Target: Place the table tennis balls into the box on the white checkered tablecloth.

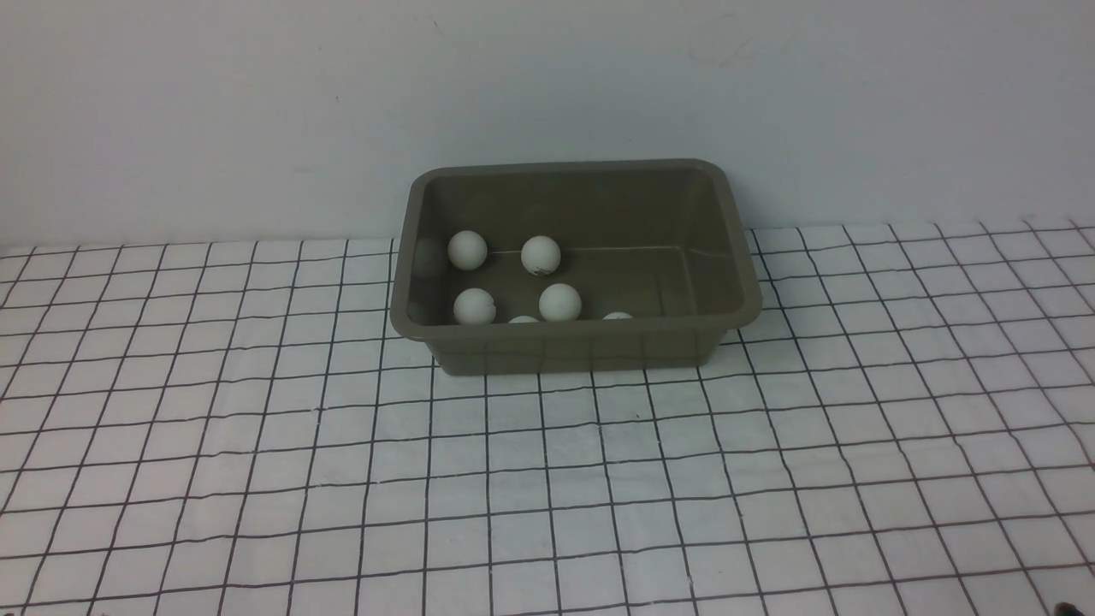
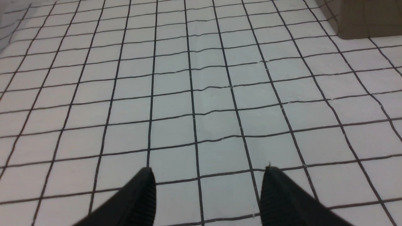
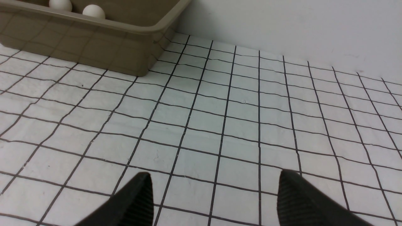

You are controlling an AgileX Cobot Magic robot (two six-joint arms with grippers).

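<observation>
Nearest: both arms were out of the front view, pulled back to the near side. Left end effector [image 2: 207,194] hung over bare white checkered tablecloth [image 2: 201,94], fingers spread, nothing between them. Right end effector [image 3: 213,201] was the same: spread, empty, over bare cloth. Judgement: parked poses, not a reach. Neither pointed at a ball.

Mid: the cloth on the worktop lay slightly wrinkled, and I saw no loose balls on it in any view.

Far: the box [image 1: 582,346] sat on the cloth near the back wall, roughly centred, long side facing the robot. The table tennis balls [image 1: 559,302] were inside it. Four showed in full, grouped in the left half, and two more just peeked over the near rim. Six counted; the near wall could hide others. The right wrist view caught two over the rim. Judgement: the left-side cluster looks like where drops and rolling left them, and the walls keep them contained. Task looked finished or close to it.

Labels: no readable brand or writing on the box or cloth. One far ball [image 1: 541,255] carried a small dark mark, too small to read.
</observation>
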